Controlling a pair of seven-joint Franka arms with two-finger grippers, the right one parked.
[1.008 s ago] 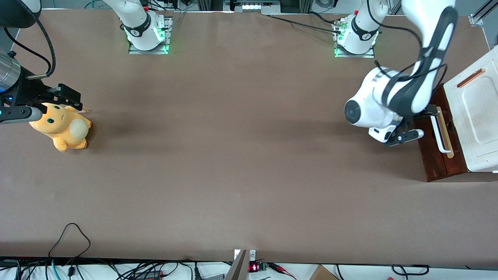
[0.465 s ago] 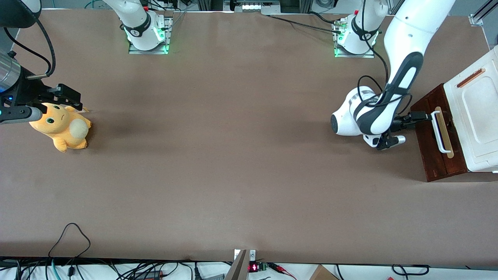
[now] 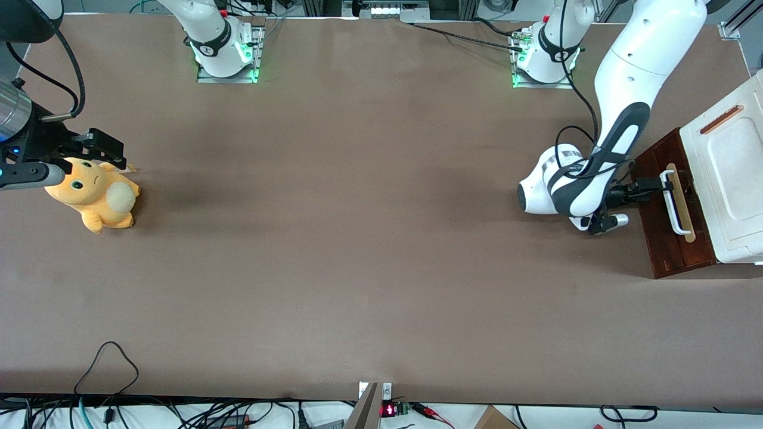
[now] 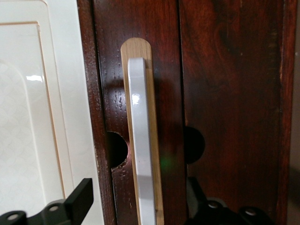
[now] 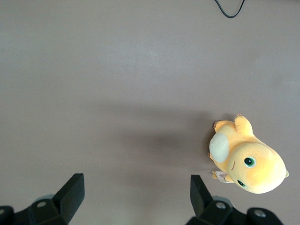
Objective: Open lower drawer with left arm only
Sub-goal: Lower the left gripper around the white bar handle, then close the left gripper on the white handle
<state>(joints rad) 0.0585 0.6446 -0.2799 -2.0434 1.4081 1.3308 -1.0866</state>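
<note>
While the left arm (image 3: 620, 83) reaches low toward the cabinet (image 3: 730, 173) at its own end of the table (image 3: 357, 238), its end effector (image 3: 647, 189) sits directly in front of the drawer (image 3: 667, 232), pointing straight at the dark wood face. Its fingers (image 4: 77, 201) are spread wide and hold nothing: in the wrist view one finger shows on each side of the handle (image 4: 143, 154), so the white bar and its tan strip (image 4: 136, 47) lie in the gap between them, not yet touched as far as I can judge. The handle's long axis runs across the line of approach, parallel to the drawer face, and the fingers straddle it near one end, not at its middle. The drawer looks shut, its front flush with the neighbouring wood panel. What the coming move turns on, I judge, is this straddle: the bar lies just ahead of the end effector, so a short advance, then a pinch, then a straight pull back away from the cabinet should slide the drawer out.
</note>
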